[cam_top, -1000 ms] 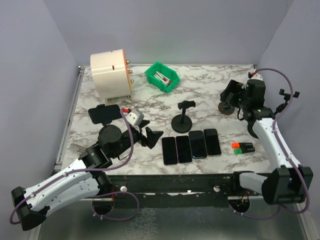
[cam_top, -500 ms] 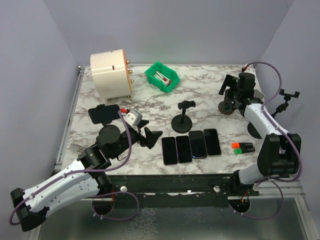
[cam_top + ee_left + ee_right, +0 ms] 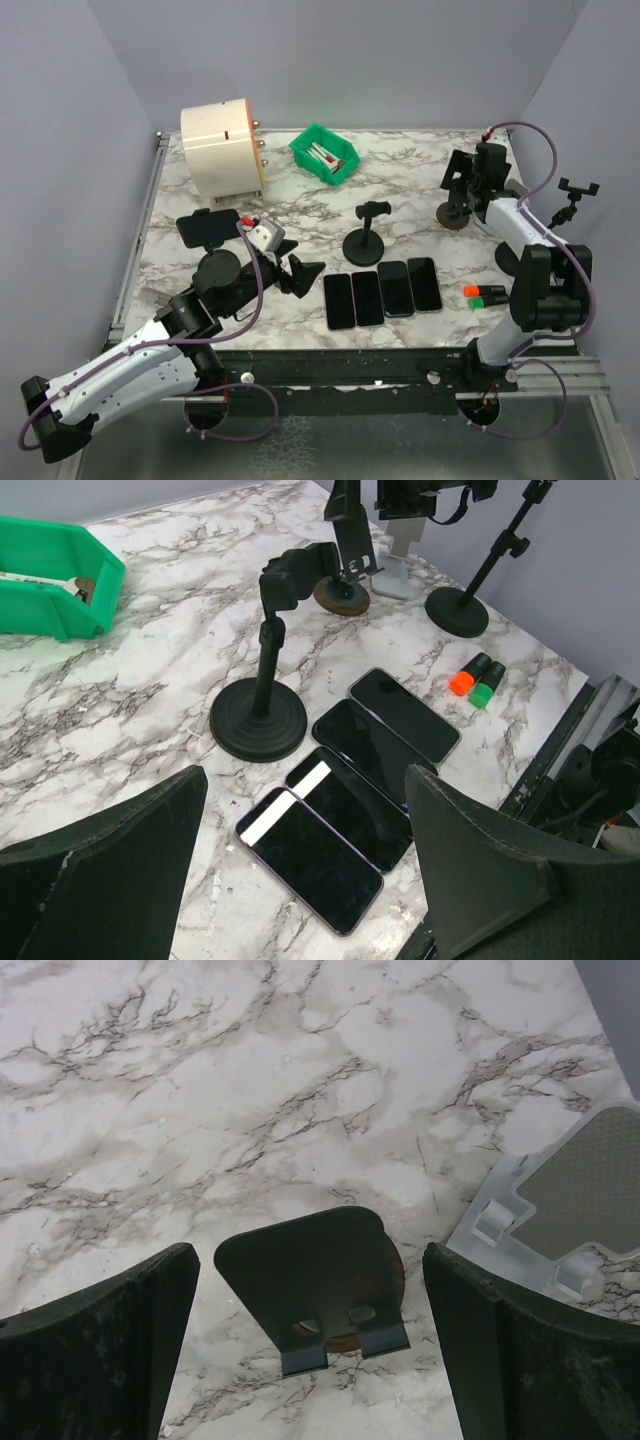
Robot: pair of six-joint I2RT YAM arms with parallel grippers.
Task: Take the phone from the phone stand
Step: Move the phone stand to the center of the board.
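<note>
Seen from above only: phone clamped sideways on phone stand at left of bench; seen at wrists: left gripper wide, facing row of flat phones; right gripper wide near dark easel.

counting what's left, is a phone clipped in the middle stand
No, the black stand has an empty clamp; four phones lie flat beside it.

We see four glossy black phones lying side by side on the white marble counter, just beside a black round-based stand.
</note>
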